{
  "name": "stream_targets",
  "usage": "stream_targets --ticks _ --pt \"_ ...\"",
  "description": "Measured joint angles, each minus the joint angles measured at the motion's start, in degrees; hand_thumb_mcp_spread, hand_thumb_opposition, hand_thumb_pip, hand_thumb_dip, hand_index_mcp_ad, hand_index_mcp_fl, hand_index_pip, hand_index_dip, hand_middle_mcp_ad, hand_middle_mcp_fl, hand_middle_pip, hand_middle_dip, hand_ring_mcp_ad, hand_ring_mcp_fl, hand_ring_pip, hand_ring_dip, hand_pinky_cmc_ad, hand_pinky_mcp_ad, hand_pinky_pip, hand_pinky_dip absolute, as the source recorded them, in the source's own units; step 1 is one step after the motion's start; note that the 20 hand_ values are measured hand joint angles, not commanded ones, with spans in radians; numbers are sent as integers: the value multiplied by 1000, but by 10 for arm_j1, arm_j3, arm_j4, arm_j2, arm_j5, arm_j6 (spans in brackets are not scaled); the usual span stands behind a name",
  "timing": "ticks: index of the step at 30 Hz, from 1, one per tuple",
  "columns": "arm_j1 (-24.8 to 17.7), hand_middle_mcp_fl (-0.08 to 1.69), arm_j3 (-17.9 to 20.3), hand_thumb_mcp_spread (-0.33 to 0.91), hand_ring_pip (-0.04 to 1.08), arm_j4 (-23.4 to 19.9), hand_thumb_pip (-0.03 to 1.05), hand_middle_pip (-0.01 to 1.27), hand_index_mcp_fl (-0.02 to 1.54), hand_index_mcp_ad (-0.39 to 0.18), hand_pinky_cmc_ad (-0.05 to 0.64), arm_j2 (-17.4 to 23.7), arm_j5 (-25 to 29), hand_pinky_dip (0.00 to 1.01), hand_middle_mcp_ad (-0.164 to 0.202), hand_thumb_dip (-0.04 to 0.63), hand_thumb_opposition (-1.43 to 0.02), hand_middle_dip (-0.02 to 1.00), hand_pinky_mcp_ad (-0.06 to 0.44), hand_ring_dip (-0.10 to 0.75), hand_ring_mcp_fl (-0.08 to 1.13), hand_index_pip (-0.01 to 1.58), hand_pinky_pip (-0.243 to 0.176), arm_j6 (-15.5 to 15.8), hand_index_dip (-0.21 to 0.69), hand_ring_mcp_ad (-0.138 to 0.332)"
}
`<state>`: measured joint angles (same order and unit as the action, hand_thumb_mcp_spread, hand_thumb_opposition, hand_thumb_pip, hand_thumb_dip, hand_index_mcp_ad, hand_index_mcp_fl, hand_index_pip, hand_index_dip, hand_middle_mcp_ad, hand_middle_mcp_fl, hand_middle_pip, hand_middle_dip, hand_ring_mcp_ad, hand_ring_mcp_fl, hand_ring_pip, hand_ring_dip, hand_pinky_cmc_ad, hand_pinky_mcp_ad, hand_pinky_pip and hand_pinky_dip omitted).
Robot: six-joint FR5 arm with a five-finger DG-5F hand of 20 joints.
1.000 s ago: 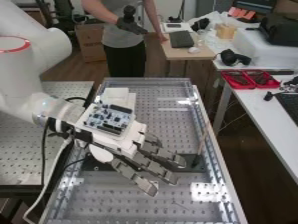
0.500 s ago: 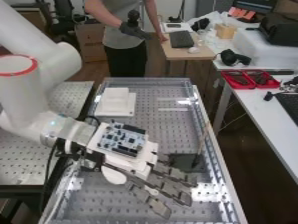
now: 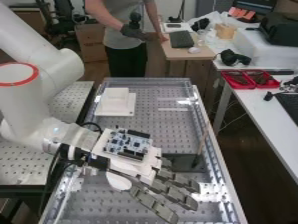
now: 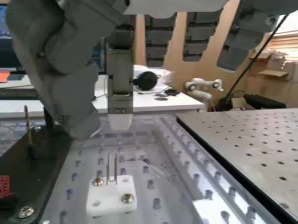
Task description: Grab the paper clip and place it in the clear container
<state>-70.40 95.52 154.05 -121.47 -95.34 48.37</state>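
Note:
Over the near half of the bench, the hand (image 3: 158, 182) stands with its dark grey fingers extended towards the near right. In the wrist view, the hand (image 4: 120, 75) has nothing between its fingers and thumb. A thin metal paper clip (image 4: 112, 167) stands upright on a small white block (image 4: 106, 200) with round metal screws. A visible gap separates the clip from the pale fingertip above it in the picture.
A dark plate (image 3: 183, 161) with a thin brown rod (image 3: 201, 145) lies beside the fingers. A white stepped block (image 3: 116, 103) sits farther back. Metal rails edge the perforated bench (image 3: 143, 130). Red trays (image 3: 249, 79) rest on the side table.
The hand has moved towards the bench's near end and to the right in the high view, its fingers still extended. The white stepped block behind it is now uncovered.

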Motion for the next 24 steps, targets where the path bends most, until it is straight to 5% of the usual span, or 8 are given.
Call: stream_targets --ticks 24 --pt "14 61 -18 356 86 5 695 122 354 -185 291 -21 -63 281 0 225 -805 150 250 87 0 1393 -75 83 -30 120"
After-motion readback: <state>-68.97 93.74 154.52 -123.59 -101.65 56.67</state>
